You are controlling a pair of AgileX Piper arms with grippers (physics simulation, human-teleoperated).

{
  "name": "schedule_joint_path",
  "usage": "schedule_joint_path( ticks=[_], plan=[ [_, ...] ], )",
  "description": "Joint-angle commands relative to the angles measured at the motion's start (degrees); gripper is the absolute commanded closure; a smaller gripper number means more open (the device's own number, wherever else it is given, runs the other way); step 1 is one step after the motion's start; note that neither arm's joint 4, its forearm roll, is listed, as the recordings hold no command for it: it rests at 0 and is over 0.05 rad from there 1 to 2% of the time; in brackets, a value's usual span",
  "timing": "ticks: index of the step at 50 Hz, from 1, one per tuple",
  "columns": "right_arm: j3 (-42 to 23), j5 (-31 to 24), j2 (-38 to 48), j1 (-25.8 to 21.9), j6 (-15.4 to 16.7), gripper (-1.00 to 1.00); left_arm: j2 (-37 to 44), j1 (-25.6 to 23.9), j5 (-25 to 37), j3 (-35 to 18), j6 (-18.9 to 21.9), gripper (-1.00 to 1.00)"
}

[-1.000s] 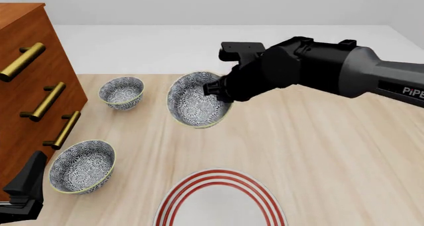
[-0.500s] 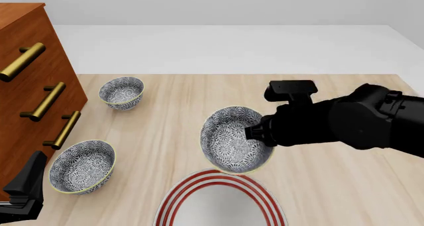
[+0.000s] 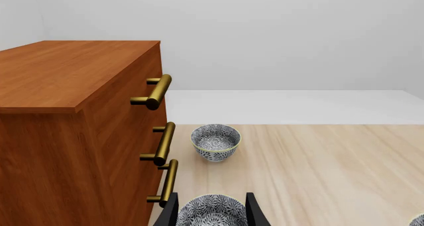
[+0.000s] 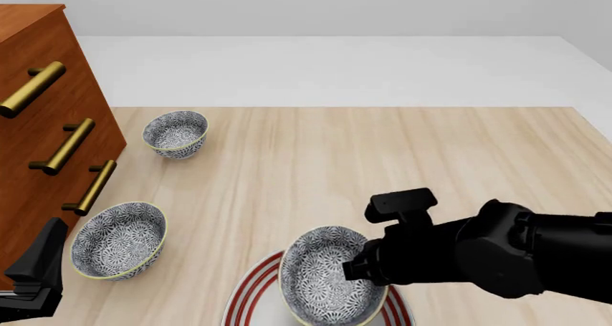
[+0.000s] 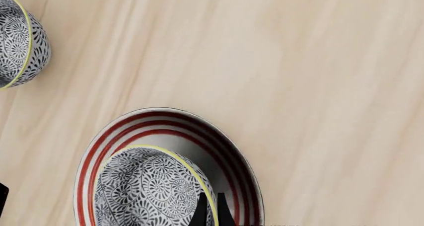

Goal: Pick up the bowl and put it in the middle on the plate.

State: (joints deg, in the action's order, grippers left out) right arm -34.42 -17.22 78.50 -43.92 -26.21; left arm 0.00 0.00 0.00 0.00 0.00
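The bowl [image 4: 320, 283] with the blue-grey floral pattern hangs tilted over the plate [image 4: 246, 294], near its middle. My right gripper [image 4: 352, 270] is shut on the bowl's right rim. In the right wrist view the thin fingertips [image 5: 200, 212] pinch the yellow-green rim of the bowl [image 5: 142, 188], with the red rings of the plate [image 5: 229, 149] around it. Whether the bowl touches the plate I cannot tell. My left gripper [image 4: 36, 265] stays low at the front left, open and holding nothing.
Two look-alike bowls stand on the left: one near the front [image 4: 120, 238], just ahead of the left gripper [image 3: 210, 217], and one farther back [image 4: 176, 132]. A wooden dresser [image 4: 39, 125] with brass handles fills the left edge.
The right arm has carried the bowl from mid-table toward the front and lowered it over the plate. The left arm and the other two bowls have not moved.
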Motion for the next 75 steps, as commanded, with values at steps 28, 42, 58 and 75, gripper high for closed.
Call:
schedule_joint_path(
  ticks=[28, 42, 58, 75],
  plan=[
    [2.77, 7.71, 6.07, -8.40, -6.70, 1.00, 0.00, 0.00, 0.00, 0.00, 0.00, -1.00],
    [3.65, 10.24, 8.55, -9.55, -8.16, 1.00, 0.00, 0.00, 0.00, 0.00, 0.00, -1.00],
    [4.50, 11.88, 9.54, -9.13, -8.42, 1.00, 0.00, 0.00, 0.00, 0.00, 0.00, -1.00],
    [4.58, 10.88, 8.30, -7.61, -7.75, -1.00, 0.00, 0.00, 0.00, 0.00, 0.00, -1.00]
  ],
)
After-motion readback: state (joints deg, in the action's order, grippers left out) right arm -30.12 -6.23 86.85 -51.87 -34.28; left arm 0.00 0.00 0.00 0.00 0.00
